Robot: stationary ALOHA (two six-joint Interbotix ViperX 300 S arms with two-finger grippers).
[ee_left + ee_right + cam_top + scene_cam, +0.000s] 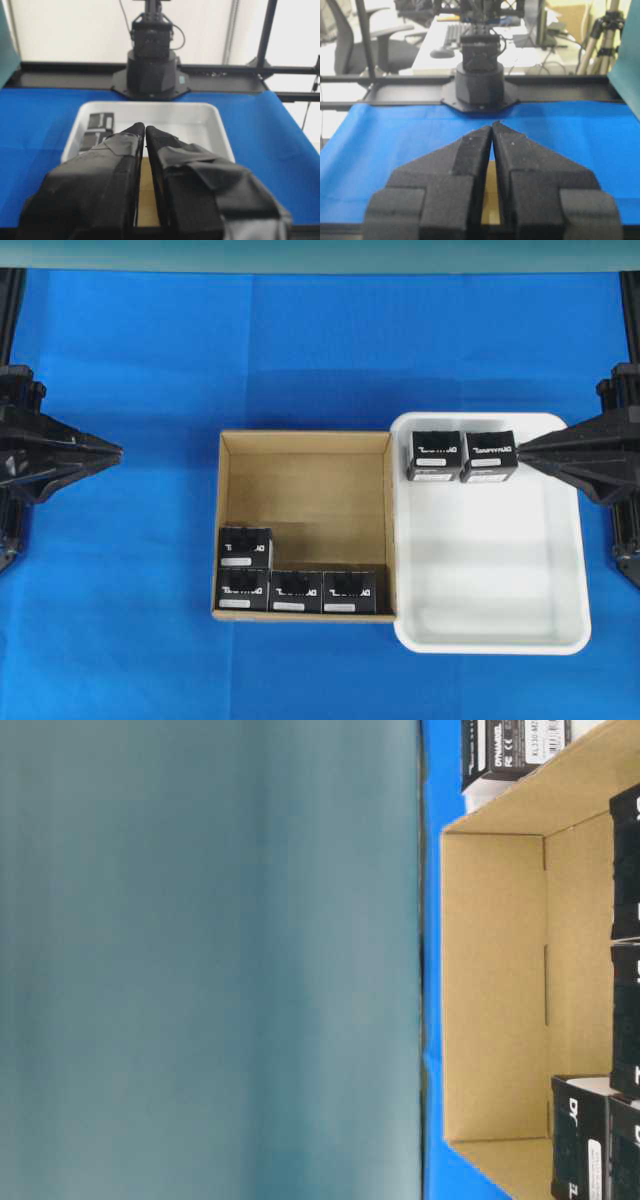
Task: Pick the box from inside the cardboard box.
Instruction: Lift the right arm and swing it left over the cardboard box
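Note:
The cardboard box (310, 490) sits mid-table with its top open. Several black boxes (245, 545) with white lettering line its near-left corner and front wall. Its bare floor (495, 990) and some black boxes (625, 870) also show in the table-level view. My left gripper (118, 452) hangs shut and empty far to the left of the carton; in its wrist view the fingertips (145, 127) meet. My right gripper (521, 451) is shut and empty over the tray's right rim, its tip beside a black box (489, 455) there. Its tips (492, 126) touch in the right wrist view.
A white plastic tray (500, 570) stands against the carton's right wall, with two black boxes (434, 455) at its far-left corner. Blue cloth (120, 590) covers the table. The arm bases (152, 65) stand at the left and right edges.

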